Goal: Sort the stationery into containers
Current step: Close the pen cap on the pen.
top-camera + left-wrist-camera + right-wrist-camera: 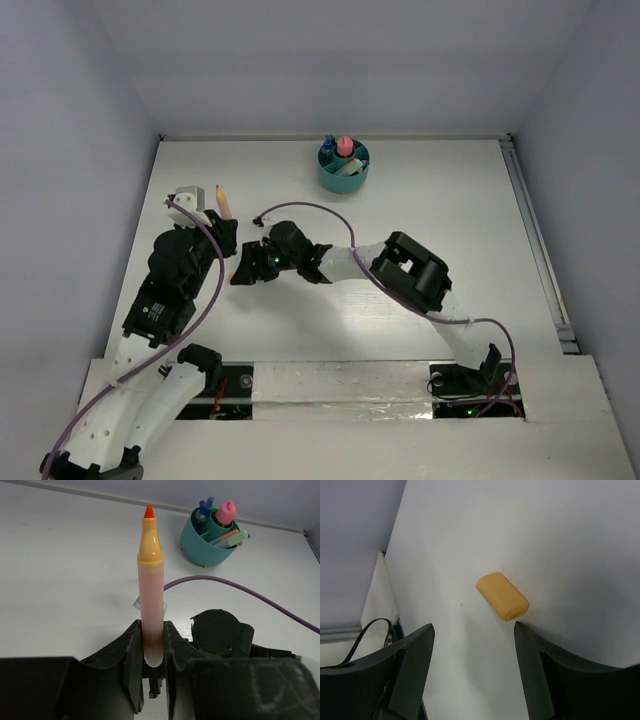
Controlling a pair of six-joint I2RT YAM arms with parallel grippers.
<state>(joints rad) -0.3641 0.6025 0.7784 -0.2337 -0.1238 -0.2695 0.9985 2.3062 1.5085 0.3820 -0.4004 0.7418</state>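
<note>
My left gripper is shut on the lower end of an uncapped orange highlighter, which stands upright with its red tip up; it also shows in the top view at the table's left. My right gripper is open, low over the table, with a small orange cap lying just ahead of its right finger, apart from both fingers. In the top view this gripper sits right beside the left one. The teal cup stands at the back centre with a pink-capped bottle, a blue-capped pen and markers inside.
A purple cable loops over the table between the arms and the cup. The right arm's black wrist lies close to the left gripper's right side. A metal rail runs along the table's right edge.
</note>
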